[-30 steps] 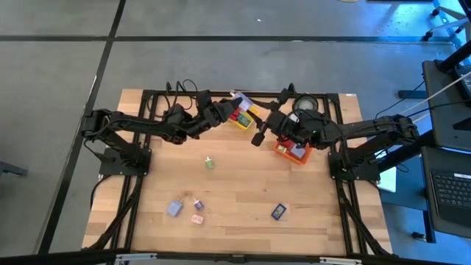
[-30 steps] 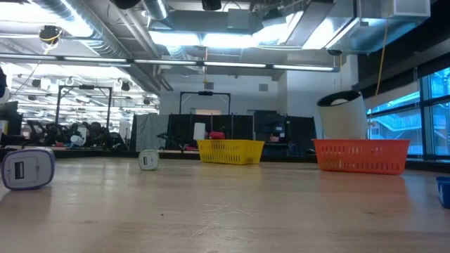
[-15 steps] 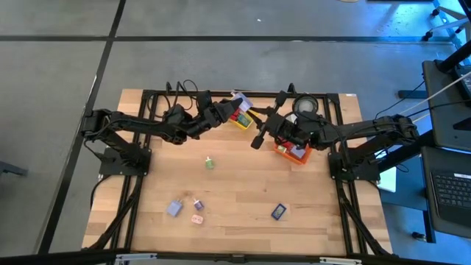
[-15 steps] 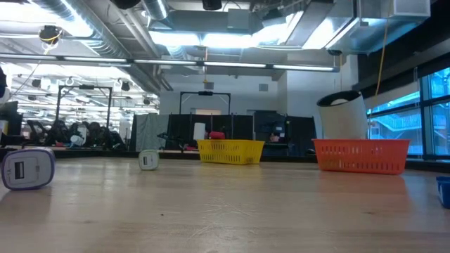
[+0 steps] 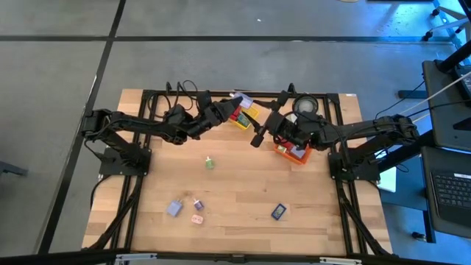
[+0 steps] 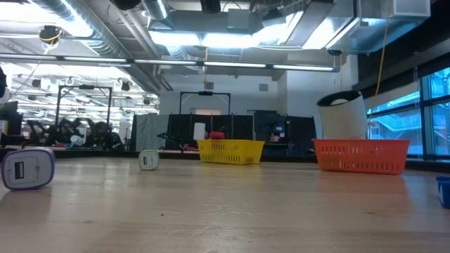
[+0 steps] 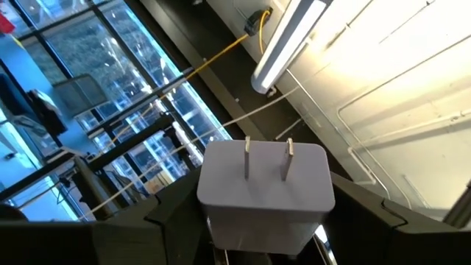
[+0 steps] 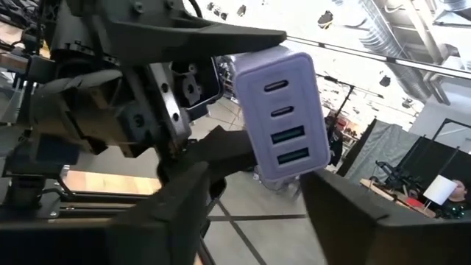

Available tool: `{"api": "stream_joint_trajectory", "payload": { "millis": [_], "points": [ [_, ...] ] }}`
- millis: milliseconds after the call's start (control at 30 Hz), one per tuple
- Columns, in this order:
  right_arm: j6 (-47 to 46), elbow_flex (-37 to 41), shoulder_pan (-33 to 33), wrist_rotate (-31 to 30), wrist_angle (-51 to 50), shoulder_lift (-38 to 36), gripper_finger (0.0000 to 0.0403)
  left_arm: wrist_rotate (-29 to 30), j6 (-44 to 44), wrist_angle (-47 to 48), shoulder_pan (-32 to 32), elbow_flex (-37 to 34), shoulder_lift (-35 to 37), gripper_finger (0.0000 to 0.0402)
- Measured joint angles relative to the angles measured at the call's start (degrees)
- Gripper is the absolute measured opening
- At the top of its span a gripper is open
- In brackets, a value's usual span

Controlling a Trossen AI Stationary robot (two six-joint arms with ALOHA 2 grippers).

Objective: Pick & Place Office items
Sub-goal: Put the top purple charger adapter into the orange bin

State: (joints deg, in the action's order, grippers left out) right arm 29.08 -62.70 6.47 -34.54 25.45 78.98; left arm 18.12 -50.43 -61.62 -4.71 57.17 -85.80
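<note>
From my remote seat this reads as a robotics lab in an open industrial hall. Exposed ducts [image 6: 105, 31] and strip lights [image 6: 211, 39] run overhead; the floor [image 5: 221, 66] is bare grey concrete. The wooden table [image 5: 243, 188] sits in a black metal frame [image 5: 147, 96]. A laptop [image 5: 450, 188] sits on a desk alongside. Large windows [image 6: 429, 105] stand at one side.

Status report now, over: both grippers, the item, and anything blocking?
Left gripper shut on lavender charger, raised at yellow bin. Right gripper close opposite it, beside orange bin. Right arm crowds the drop, over.
</note>
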Motion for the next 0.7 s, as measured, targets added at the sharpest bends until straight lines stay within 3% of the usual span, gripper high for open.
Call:
{"api": "stream_joint_trajectory", "payload": {
  "millis": [267, 400, 700],
  "points": [
    [0.1, 0.0, 0.54, -3.36, -0.03, 0.0, 0.0295, 1.81, 0.06, -0.18, -0.02, -0.02, 0.0, 0.0224],
    [1.19, 0.0, 0.54, -5.11, 0.36, -0.33, 0.0303, 2.39, 0.06, -0.2, -0.24, -0.02, 0.0, 0.0209],
    [4.16, -0.02, 0.56, -3.89, 3.88, -0.35, 0.0296, 2.71, -0.03, 0.15, -0.31, -0.02, 0.0, 0.0217]
  ]
}}
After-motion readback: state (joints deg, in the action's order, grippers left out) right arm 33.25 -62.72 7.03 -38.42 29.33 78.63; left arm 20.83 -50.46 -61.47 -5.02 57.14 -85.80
